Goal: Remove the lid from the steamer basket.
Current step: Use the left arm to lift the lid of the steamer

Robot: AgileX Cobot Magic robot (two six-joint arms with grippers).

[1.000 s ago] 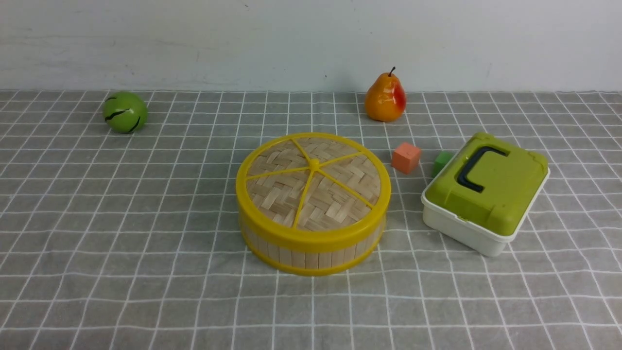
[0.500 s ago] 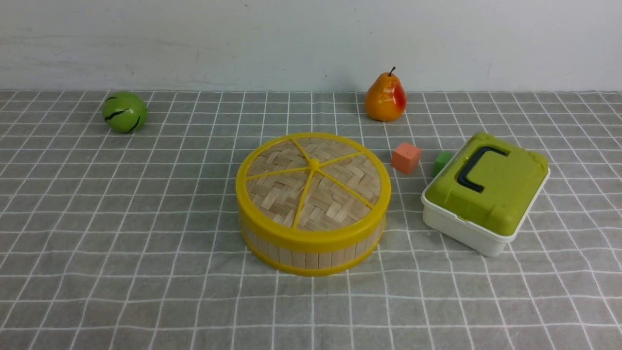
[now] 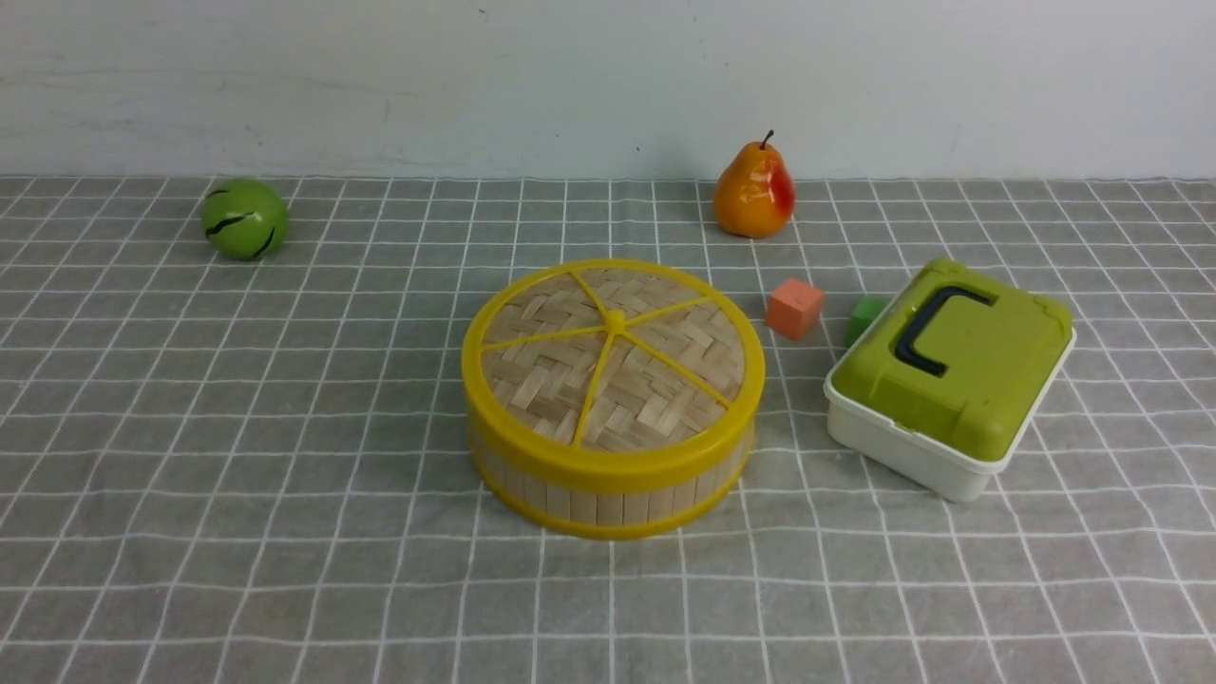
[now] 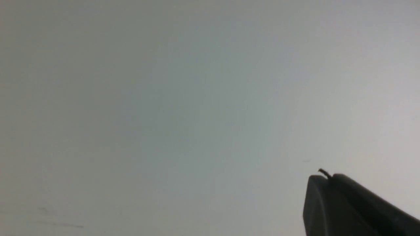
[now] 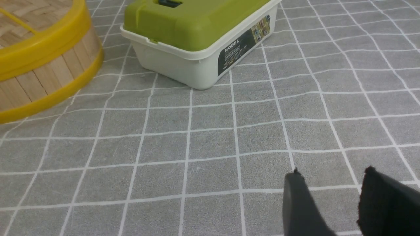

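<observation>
Front view: lid is on the basket, seated all round as far as I can see, both mid-table and a bit toward the far side. Neither of my arms shows here. Nothing done on the task by the look of it; left to do: reach in, get a grip on the rim or knob, lift, set the lid aside. Green-lidded box sits just right of the basket, orange cube near its far right, green cube by the box. Pear is farther back, green ball well off at far left. I'd call the right side the tight one; the left looks roomier for an approach and for parking the lid.

Left wrist view: pale blank background, left gripper closed, nothing in it. Needs opening before any grasp.

Right wrist view: right gripper open and empty over the grid cloth, apart from basket and box. No contact on the lid.
</observation>
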